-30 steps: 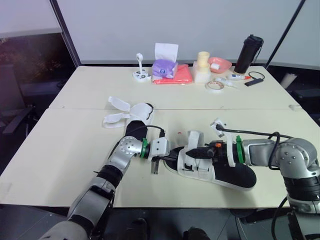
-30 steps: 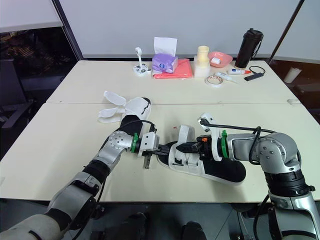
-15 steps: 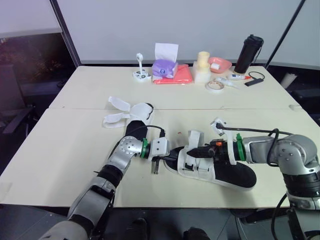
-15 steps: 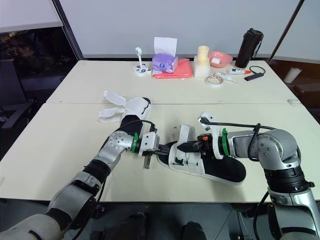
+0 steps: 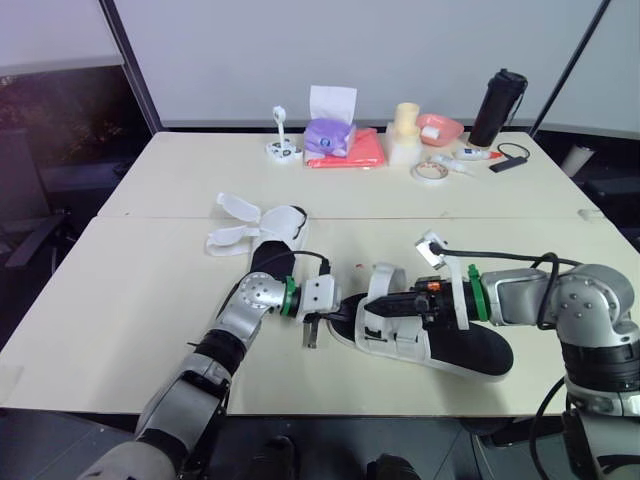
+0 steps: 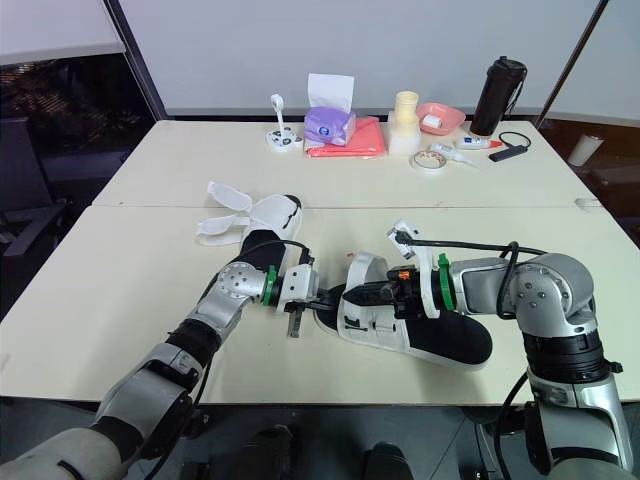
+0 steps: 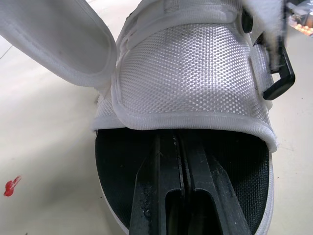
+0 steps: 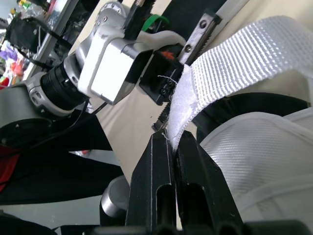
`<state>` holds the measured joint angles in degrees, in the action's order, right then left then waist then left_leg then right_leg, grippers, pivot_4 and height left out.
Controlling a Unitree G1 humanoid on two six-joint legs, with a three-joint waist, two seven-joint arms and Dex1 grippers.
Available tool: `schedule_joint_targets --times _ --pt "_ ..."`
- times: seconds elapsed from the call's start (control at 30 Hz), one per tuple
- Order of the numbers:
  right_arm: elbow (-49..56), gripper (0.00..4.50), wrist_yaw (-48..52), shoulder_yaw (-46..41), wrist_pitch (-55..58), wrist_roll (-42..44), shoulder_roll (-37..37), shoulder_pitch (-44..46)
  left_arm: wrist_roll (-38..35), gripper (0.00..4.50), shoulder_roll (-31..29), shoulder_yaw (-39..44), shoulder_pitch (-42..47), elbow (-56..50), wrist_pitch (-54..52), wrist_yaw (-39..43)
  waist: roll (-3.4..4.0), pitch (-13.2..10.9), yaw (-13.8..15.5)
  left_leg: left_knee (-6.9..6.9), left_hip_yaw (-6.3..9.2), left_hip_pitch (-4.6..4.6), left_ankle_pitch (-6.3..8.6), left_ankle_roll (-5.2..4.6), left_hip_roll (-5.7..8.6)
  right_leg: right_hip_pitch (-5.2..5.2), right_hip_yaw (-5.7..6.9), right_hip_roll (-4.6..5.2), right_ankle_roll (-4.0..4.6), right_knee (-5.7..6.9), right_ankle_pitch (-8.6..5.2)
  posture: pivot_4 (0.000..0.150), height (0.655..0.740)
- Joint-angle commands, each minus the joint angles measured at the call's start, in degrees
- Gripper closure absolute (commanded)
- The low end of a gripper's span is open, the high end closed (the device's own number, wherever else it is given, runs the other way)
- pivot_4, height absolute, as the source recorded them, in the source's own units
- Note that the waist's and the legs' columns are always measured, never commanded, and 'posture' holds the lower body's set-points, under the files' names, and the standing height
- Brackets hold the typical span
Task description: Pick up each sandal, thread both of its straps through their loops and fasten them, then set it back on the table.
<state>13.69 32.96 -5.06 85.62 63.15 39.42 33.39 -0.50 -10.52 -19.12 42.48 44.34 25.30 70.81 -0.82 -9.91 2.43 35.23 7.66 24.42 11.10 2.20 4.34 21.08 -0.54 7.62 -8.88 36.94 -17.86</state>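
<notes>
A black-soled sandal with white straps lies near the table's front edge, toe pointing left. My left gripper is shut, holding nothing, and rests at the toe end of its sole. My right gripper is shut on the front strap, which arches up over the toe band. A black loop sits at the band's side. The second sandal lies further back on the left, its white straps spread open.
Along the table's far edge stand a purple tissue box on a red cloth, a cream cup stack, a pink bowl, a tape roll and a black bottle.
My right gripper has moved left towards the toe, bending the front strap from upright into an arch. The left gripper and the sandal have stayed put.
</notes>
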Motion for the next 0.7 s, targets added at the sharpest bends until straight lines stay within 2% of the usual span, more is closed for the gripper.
schedule_joint_targets --times 0.03,0.5,0.7 --pt "1.8 4.43 0.0 -1.7 -0.3 0.6 -0.1 -0.3 4.0 4.50 0.4 -3.5 -1.7 2.3 -1.2 0.1 0.00 0.0 0.0 0.00 0.00 0.00 0.00 0.00 0.00 0.00 0.00 0.00 0.00 0.00 0.00 0.150 0.7400" --pt "-1.5 4.43 0.5 -2.6 -1.4 -1.1 -0.1 2.8 4.2 4.50 0.7 -3.7 -1.3 2.9 -0.9 0.0 0.00 0.0 0.0 0.00 0.00 0.00 0.00 0.00 0.00 0.00 0.01 0.00 0.00 -0.01 0.00 0.150 0.7400" --pt "-0.1 4.43 0.6 -2.2 -1.0 -0.6 -0.1 0.6 4.2 4.50 0.7 -3.7 -1.4 2.9 -0.9 -0.2 0.00 0.0 0.0 -0.01 0.00 0.01 0.00 0.00 0.00 0.00 0.01 0.00 0.00 -0.03 0.00 0.150 0.7400"
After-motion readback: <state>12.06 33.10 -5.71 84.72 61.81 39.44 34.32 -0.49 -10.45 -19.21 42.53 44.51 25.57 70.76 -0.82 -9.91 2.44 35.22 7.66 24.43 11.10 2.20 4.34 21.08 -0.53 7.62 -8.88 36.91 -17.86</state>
